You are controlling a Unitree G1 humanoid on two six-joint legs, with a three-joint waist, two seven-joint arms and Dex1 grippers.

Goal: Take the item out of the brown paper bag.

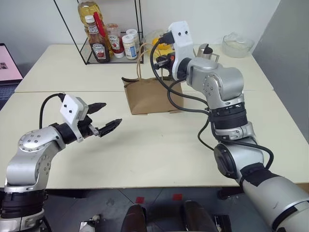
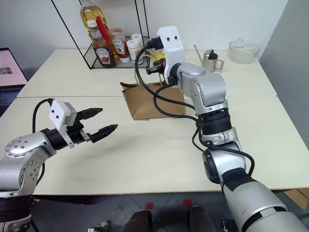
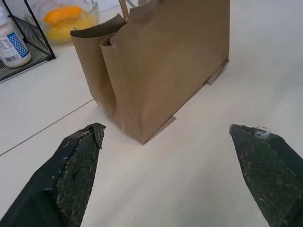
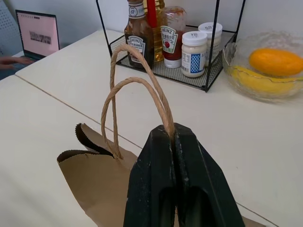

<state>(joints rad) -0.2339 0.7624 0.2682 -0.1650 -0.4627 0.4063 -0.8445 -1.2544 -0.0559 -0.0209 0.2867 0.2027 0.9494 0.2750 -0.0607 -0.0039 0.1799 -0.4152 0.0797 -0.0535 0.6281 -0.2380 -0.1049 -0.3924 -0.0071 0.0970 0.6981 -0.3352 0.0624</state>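
Note:
The brown paper bag [image 1: 149, 96] stands upright on the table's middle, its mouth open. Both of its tan cord handles [image 4: 137, 85] loop up into the tips of my right gripper [image 4: 173, 130], which is shut on them above the bag's top edge. My left gripper [image 1: 111, 113] hovers open to the bag's front left, a short way off, pointing at the bag's side [image 3: 165, 61] with nothing between its fingers. The item is hidden from every view.
Behind the bag stands a black wire rack [image 1: 108, 46] with ketchup bottles, an oil bottle and jars. Nearby are a glass bowl with an orange fruit [image 4: 270, 66], a metal pitcher [image 2: 211, 60] and another glass bowl [image 1: 237, 44]. A laptop [image 1: 7, 63] sits far left.

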